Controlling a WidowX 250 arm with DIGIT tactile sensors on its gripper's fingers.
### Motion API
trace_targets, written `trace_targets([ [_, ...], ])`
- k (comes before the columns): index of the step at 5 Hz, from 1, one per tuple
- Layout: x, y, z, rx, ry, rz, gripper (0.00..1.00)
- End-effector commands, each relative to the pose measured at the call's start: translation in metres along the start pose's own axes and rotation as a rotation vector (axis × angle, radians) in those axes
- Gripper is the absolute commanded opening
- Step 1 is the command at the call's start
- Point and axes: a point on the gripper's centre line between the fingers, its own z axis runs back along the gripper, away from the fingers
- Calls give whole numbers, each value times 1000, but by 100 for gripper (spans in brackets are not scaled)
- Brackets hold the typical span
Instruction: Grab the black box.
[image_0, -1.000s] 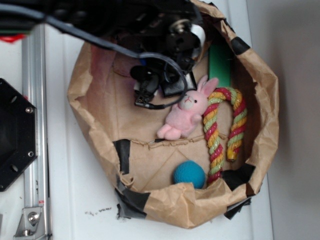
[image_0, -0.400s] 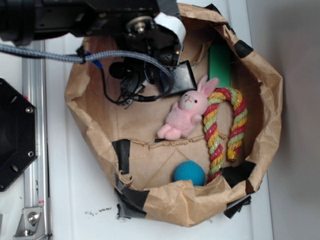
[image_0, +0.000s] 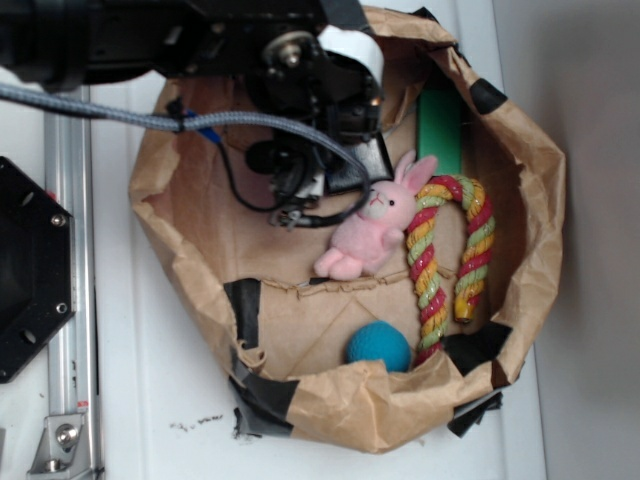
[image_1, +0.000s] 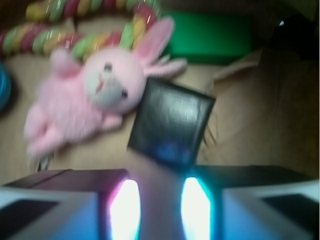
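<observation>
The black box (image_1: 170, 122) is small, squarish and glossy. It lies on the brown paper against the pink bunny's (image_1: 95, 97) head, just ahead of my gripper (image_1: 159, 210). The gripper is open, with a gap between its two lit fingers, and nothing is between them. In the exterior view the arm covers most of the box (image_0: 380, 158); only its right part shows beside the bunny (image_0: 368, 228). The gripper (image_0: 303, 190) hangs to the left of the box, inside the paper bag.
A crumpled brown paper bag (image_0: 520, 200) with black tape patches walls everything in. A flat green box (image_0: 440, 125) stands at the back. A striped rope cane (image_0: 450, 250) lies right of the bunny and a blue ball (image_0: 378, 347) lies at the front. A metal rail (image_0: 68, 250) runs along the left.
The arm swung left away from the box, then came back right and a little lower towards it. The box, bunny and other toys have not moved.
</observation>
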Motion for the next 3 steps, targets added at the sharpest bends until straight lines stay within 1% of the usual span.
trace_targets([
  [1, 28, -9, -35, 20, 57, 148, 100],
  [2, 31, -8, -48, 52, 114, 195, 100],
  [3, 29, -8, -51, 67, 142, 186, 100],
])
